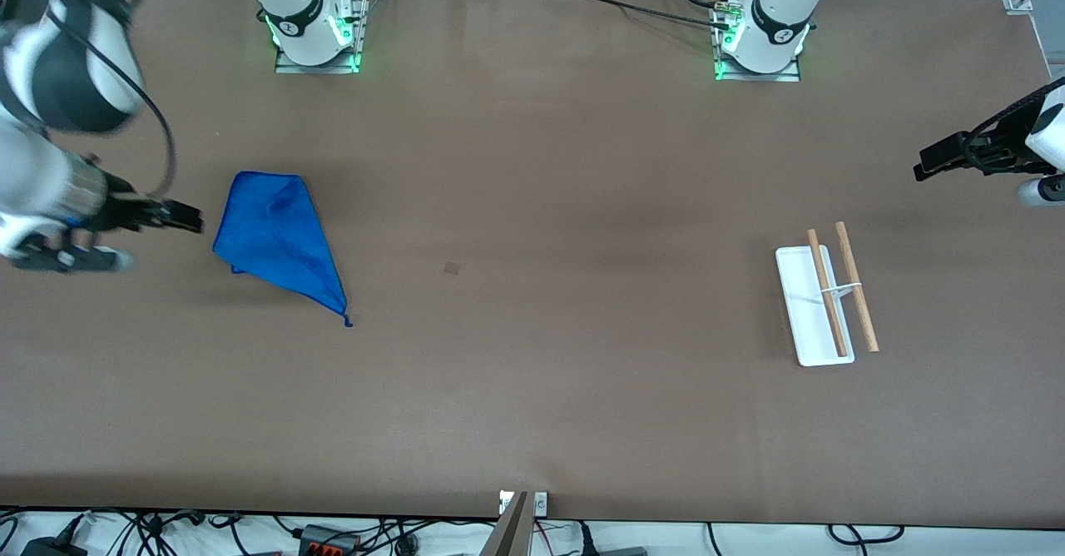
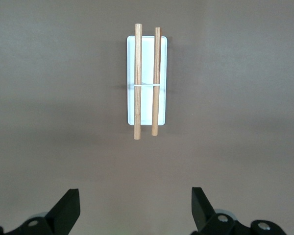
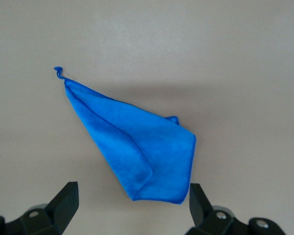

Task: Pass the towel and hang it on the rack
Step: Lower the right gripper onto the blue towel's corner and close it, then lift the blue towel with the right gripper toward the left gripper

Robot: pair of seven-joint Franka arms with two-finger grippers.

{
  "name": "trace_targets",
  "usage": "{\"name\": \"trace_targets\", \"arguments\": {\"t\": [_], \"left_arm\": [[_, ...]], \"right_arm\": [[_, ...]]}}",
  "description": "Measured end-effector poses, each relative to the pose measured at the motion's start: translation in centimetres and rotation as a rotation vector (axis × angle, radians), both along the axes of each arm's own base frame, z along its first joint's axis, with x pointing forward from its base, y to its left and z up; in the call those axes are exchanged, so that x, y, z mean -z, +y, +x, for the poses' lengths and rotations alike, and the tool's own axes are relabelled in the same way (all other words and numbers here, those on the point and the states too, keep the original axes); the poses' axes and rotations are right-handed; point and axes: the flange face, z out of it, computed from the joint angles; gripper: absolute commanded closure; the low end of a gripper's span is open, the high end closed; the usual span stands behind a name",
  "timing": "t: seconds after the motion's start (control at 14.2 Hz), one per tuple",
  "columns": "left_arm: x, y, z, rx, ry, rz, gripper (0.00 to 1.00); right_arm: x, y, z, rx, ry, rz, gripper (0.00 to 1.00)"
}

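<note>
the towel [image 1: 279, 235] lies folded into a rough triangle on the surface [image 1: 532, 389] toward the right arm's end, its tiny corner loop [image 1: 348, 321] at the tip nearest the front camera. the right pincer [image 1: 179, 216] hangs just beside the towel, over the bare surface, fingers spread wide with nothing between them. the rack [image 1: 824, 298] stands well apart from the towel, toward the left arm's end. the left pincer [image 1: 936, 161] waits over the surface near that end, released too and holding nothing.

the likely trouble: the towel is folded in layers, so a pinch may catch only the top layer and let it unfold or drag. at the handover a bunched cloth gives the left pincer little edge to grab. the rack looks light, so a sideways pull could tip it.

the rack's white tray base [image 2: 146, 105] is empty; both wooden rods [image 2: 137, 81] are bare.
</note>
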Motion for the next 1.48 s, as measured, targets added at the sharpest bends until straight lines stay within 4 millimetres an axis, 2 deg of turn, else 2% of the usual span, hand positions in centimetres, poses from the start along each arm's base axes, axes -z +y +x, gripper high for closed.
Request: {"name": "trace_targets", "arguments": {"t": [0.28,0.35,0.49,0.63,0.77,0.85,1.06,1.34,1.48], "left_arm": [[0.0,0.0,0.0,0.0,0.001,0.0,0.0],[0.0,0.0,0.0,0.0,0.001,0.0,0.0],[0.0,0.0,0.0,0.0,0.001,0.0,0.0],[0.0,0.0,0.0,0.0,0.001,0.0,0.0],[0.0,0.0,0.0,0.0,0.001,0.0,0.0],[0.0,0.0,0.0,0.0,0.001,-0.001,0.0],[0.2,0.6,0.0,-0.012,0.006,-0.001,0.0],[0.8,1.4,0.1,-0.025,0.017,-0.003,0.0],[0.8,1.3,0.2,-0.022,0.017,-0.003,0.0]], "right_arm": [[9.6,8.8,2.0,-0.144,0.015,-0.012,0.0],[11.6,10.6,2.3,-0.179,0.008,-0.013,0.0],[15.3,12.5,2.8,-0.226,-0.009,-0.014,0.0],[18.1,13.4,3.3,-0.262,-0.043,-0.011,0.04],[20.0,14.4,3.6,-0.3,-0.075,-0.007,0.13],[20.9,14.8,3.7,-0.313,-0.087,-0.006,0.14],[23.5,14.9,3.8,-0.326,-0.104,-0.006,0.32],[24.7,14.8,3.7,-0.329,-0.095,-0.009,0.41],[24.8,14.9,3.7,-0.331,-0.094,-0.009,0.64]]}}
